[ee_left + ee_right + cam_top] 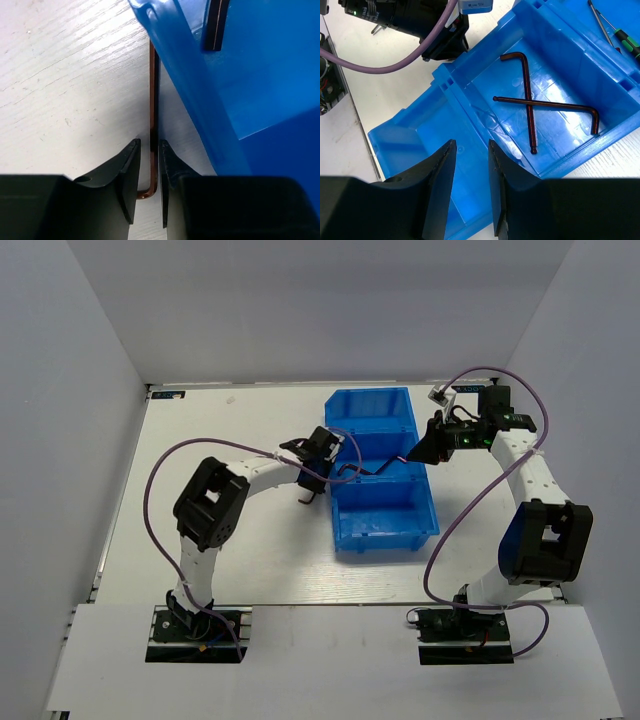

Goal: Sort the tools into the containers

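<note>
A dark brown L-shaped hex key (153,100) lies flat on the white table, right along the outer wall of the blue bin (260,75). My left gripper (149,142) straddles its bent end. The key rests against one finger, and a gap shows on the other side. My right gripper (471,143) hangs open and empty over the bin (470,107). Two hex keys (530,100) lie crossed in the middle compartment. A green-handled screwdriver (627,42) lies in the compartment beyond. From above, the left gripper (310,490) is at the bin's left wall and the right gripper (425,452) at its right rim.
Purple cables (160,470) loop off both arms, and one (410,55) crosses the right wrist view. The bin (380,470) stands mid-table between the arms. White walls enclose the table on the left, right and back.
</note>
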